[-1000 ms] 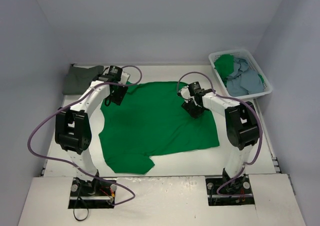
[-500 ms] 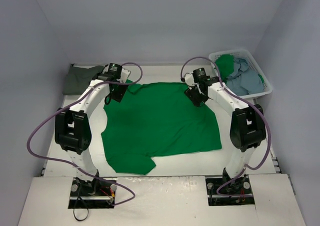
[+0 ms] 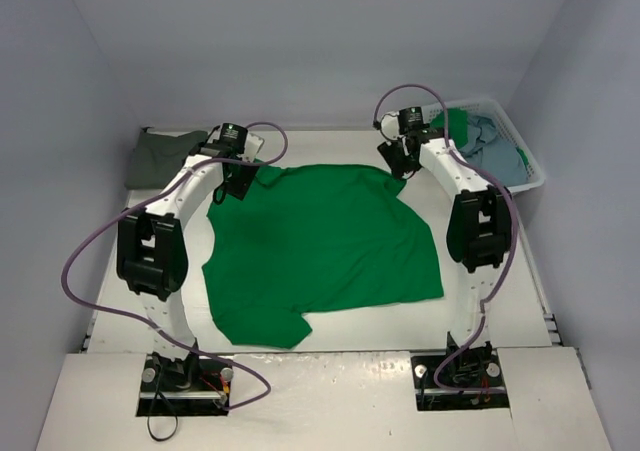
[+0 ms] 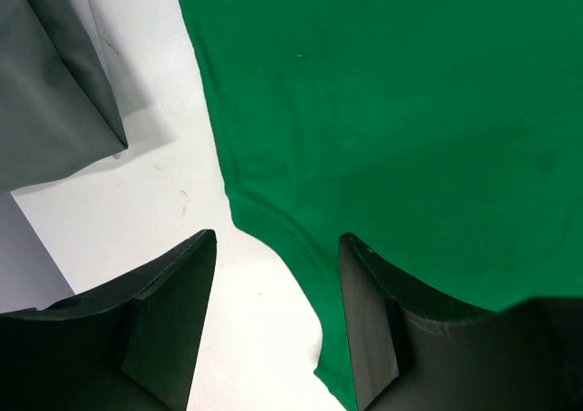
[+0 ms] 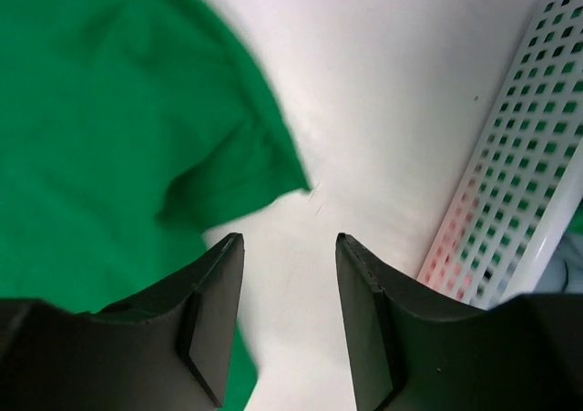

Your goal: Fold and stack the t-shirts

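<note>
On table (image 3: 480, 316) centre, green t-shirt (image 3: 320, 241) is lying spread flat; fold is not yet being started. Over far-left edge, left gripper (image 4: 278, 251) is being held half-open, hovering above cloth. Beside far-right corner, right gripper (image 5: 290, 247) is being held half-open over bare surface. Nothing is being gripped. Next: both far corners being pinched, right jaws first being shifted onto cloth.

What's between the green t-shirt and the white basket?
Bare white table, nothing else; the right wrist view shows it between the green t-shirt and the white basket.
</note>
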You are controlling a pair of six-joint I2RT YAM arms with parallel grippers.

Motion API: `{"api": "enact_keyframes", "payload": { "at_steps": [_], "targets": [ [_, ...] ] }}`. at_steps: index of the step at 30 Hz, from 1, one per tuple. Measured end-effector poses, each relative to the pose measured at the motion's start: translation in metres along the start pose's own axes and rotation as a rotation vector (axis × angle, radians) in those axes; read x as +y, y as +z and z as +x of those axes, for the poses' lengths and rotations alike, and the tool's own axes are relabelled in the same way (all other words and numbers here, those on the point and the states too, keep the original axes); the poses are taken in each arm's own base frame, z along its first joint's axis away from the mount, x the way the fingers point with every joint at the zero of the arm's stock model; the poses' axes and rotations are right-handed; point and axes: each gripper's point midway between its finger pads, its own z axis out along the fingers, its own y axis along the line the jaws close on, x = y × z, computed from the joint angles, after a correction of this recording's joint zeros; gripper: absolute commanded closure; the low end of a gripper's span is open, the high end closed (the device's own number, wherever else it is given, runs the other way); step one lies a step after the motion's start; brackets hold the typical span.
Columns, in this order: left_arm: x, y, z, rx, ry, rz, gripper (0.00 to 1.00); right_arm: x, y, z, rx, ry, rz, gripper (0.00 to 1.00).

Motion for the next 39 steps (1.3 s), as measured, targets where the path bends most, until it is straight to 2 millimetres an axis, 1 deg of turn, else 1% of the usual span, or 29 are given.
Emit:
{"api": "enact_keyframes", "payload": {
  "at_steps": [3,6,8,11,14,17,20,25,31,33,34,36,37,39],
  "targets": [
    [0.000,0.003,-0.001,0.002,0.000,0.000,0.50,-0.013,0.022,-0.001,0.005,0.021,0.001,0.59],
    [-0.001,0.005,0.000,0.005,0.001,0.001,0.50,-0.021,0.042,0.005,0.025,0.032,0.002,0.58],
    [-0.002,0.008,0.001,0.009,0.002,0.002,0.50,-0.021,0.053,0.009,0.040,0.029,-0.005,0.58],
    [-0.002,0.011,0.002,0.017,0.003,0.003,0.50,-0.017,0.064,0.016,0.059,0.018,-0.018,0.57],
    [-0.003,0.013,0.003,0.023,0.004,0.005,0.50,-0.014,0.069,0.018,0.066,0.017,-0.032,0.56],
    [-0.003,0.014,0.003,0.025,0.004,0.005,0.50,-0.013,0.069,0.017,0.060,0.017,-0.040,0.56],
    [-0.003,0.014,0.002,0.022,0.003,0.004,0.50,-0.014,0.069,0.016,0.053,0.018,-0.044,0.57],
    [-0.003,0.014,0.001,0.020,0.003,0.004,0.50,-0.015,0.073,0.021,0.060,0.027,-0.054,0.58],
    [-0.003,0.014,0.001,0.020,0.003,0.004,0.50,-0.016,0.082,0.023,0.064,0.032,-0.065,0.66],
    [-0.003,0.014,0.001,0.020,0.003,0.004,0.50,-0.014,0.085,0.025,0.068,0.032,-0.071,0.71],
    [-0.003,0.014,0.001,0.020,0.004,0.004,0.50,-0.013,0.086,0.026,0.069,0.032,-0.075,0.76],
    [-0.003,0.014,0.001,0.020,0.004,0.004,0.50,-0.013,0.089,0.025,0.067,0.029,-0.078,0.83],
    [-0.003,0.014,0.001,0.021,0.004,0.004,0.50,-0.013,0.089,0.025,0.066,0.028,-0.080,0.89],
    [-0.003,0.015,0.001,0.021,0.004,0.004,0.50,-0.012,0.089,0.024,0.064,0.026,-0.083,0.93]
  ]
}}
